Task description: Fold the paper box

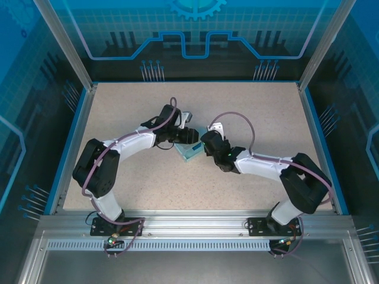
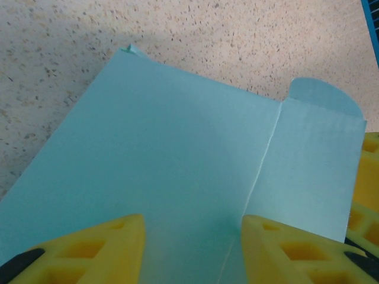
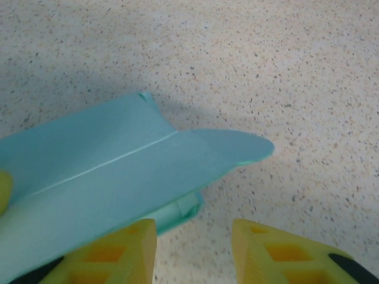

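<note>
The speckled tabletop (image 1: 266,112) carries everything. My left arm (image 1: 127,144) and right arm (image 1: 266,164) reach inward and meet near its middle. There lies the paper box (image 1: 190,152), pale blue card, partly folded, with a rounded tab (image 2: 323,94) sticking out at one end. My left jaws stand partly open over its broad panel, pinching nothing. My right jaws are partly open too, empty, at the box's edge, with bare tabletop between their yellow fingers (image 3: 284,254).

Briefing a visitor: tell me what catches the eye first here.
The pale blue paper box lies in the middle of the speckled table. The left gripper stands open over its creased panel; the right gripper stands open near its rounded flap.
</note>
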Robot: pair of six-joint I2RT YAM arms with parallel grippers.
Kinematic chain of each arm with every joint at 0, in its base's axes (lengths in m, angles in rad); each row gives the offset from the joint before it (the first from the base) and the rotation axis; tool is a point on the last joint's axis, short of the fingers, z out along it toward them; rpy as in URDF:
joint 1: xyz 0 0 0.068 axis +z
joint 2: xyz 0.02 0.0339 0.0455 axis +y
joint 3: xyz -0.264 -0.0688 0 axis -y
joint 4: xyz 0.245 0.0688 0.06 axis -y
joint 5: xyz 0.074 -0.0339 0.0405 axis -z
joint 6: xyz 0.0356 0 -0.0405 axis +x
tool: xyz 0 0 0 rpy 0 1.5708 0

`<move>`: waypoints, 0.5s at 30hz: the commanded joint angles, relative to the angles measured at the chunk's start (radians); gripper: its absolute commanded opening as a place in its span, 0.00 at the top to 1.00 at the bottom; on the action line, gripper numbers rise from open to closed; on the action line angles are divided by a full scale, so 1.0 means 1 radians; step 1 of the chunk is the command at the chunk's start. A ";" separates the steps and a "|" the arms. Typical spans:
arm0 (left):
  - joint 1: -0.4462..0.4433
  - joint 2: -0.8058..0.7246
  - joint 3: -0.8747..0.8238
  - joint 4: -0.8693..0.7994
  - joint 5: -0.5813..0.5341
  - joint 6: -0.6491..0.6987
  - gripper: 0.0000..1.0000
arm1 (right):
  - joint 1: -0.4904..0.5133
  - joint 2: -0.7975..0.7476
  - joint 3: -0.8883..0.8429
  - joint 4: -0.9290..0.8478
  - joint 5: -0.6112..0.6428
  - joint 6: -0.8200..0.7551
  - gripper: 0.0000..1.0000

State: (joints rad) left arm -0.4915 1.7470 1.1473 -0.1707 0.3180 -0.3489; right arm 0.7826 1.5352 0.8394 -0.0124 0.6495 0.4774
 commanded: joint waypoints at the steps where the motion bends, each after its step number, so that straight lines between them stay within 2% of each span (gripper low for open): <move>1: -0.020 0.029 -0.027 0.006 -0.018 -0.003 0.53 | 0.017 -0.093 -0.038 -0.114 -0.058 -0.006 0.60; 4: -0.032 0.037 -0.035 0.009 -0.040 0.010 0.53 | -0.005 -0.178 -0.034 -0.179 -0.134 -0.051 0.56; 8: -0.041 0.045 -0.051 0.020 -0.060 0.025 0.53 | -0.079 -0.222 0.025 -0.227 -0.307 -0.099 0.50; 11: -0.043 0.050 -0.065 0.034 -0.066 0.031 0.53 | -0.161 -0.157 0.097 -0.242 -0.430 -0.115 0.48; 15: -0.045 0.051 -0.078 0.046 -0.067 0.030 0.53 | -0.239 -0.017 0.180 -0.239 -0.523 -0.125 0.48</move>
State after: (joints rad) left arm -0.5285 1.7718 1.0950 -0.1207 0.2760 -0.3370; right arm 0.5823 1.4368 0.9703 -0.2169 0.2584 0.3817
